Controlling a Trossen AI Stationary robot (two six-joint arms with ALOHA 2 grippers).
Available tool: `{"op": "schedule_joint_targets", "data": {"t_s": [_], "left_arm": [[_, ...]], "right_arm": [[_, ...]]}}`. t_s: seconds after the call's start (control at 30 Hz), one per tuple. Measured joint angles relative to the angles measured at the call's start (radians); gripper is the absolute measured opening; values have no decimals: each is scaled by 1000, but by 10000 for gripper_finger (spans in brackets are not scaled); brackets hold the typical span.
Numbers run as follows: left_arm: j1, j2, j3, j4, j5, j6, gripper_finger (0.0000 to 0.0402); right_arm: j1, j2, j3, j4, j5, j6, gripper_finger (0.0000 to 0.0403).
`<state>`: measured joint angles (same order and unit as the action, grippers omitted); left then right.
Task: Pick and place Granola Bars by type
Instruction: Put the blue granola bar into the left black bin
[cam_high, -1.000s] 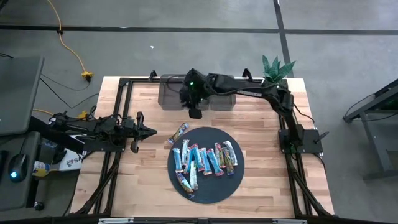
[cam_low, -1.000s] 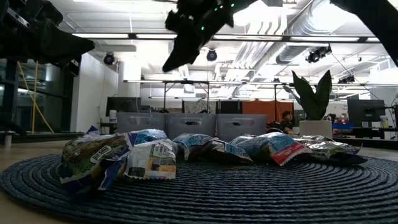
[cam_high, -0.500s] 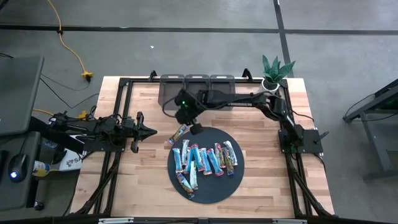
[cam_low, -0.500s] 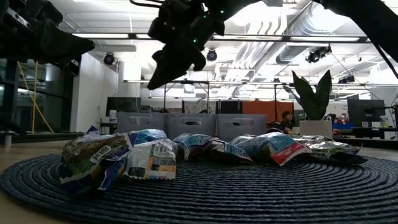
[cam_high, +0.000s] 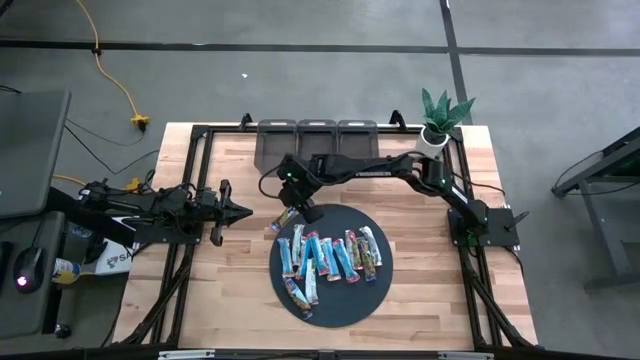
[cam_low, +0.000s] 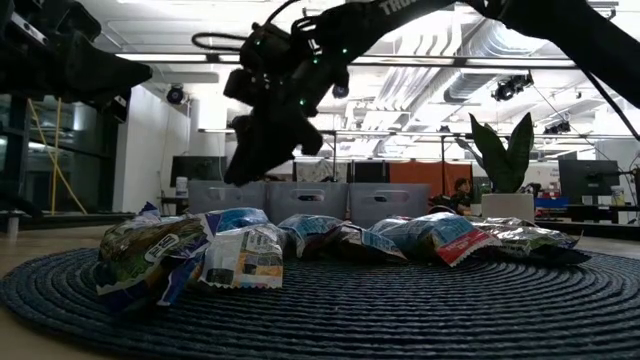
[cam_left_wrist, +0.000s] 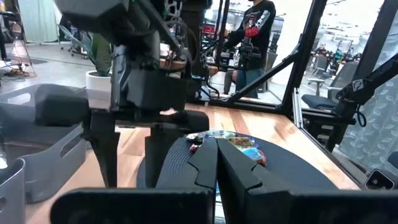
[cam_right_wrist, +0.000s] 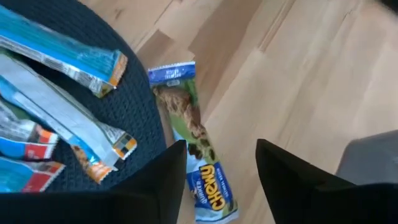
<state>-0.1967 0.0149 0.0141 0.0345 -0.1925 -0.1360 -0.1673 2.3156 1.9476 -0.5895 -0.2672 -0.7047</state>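
Observation:
Several foil-wrapped granola bars (cam_high: 330, 255), mostly light blue with some red and silver, lie flat side by side on a round dark woven mat (cam_high: 345, 305). One bar with blue ends and a green-brown wrapper (cam_right_wrist: 193, 146) lies on the wood, along the mat's far-left rim (cam_high: 286, 218). My right gripper (cam_right_wrist: 217, 180) is open. It hovers just above this loose bar, with one finger over the mat's rim and the other over bare wood. My left gripper (cam_high: 245, 211) is shut and waits at the table's left side, touching nothing.
Three grey bins (cam_high: 318, 135) stand in a row at the table's far edge. A potted plant (cam_high: 440, 110) sits at the far right corner. A black frame runs around the table. Bare wood lies to the left of the mat and along the near edge. A person stands in the room beyond.
My right gripper has swung from above the grey bins toward the near-left. It has come down to just above the loose bar beside the mat. The bars have not moved.

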Motion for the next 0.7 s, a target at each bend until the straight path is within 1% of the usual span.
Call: {"op": "schedule_joint_targets", "data": {"t_s": [0.17,0.3,0.7], "left_arm": [[0,2,0,0,0,0,1],[0,2,0,0,1,0,1],[0,2,0,0,1,0,1]], "right_arm": [[10,25,0,-2,27,-69,181],[20,35,0,19,27,-110,182],[24,79,0,50,30,-116,182]]}}
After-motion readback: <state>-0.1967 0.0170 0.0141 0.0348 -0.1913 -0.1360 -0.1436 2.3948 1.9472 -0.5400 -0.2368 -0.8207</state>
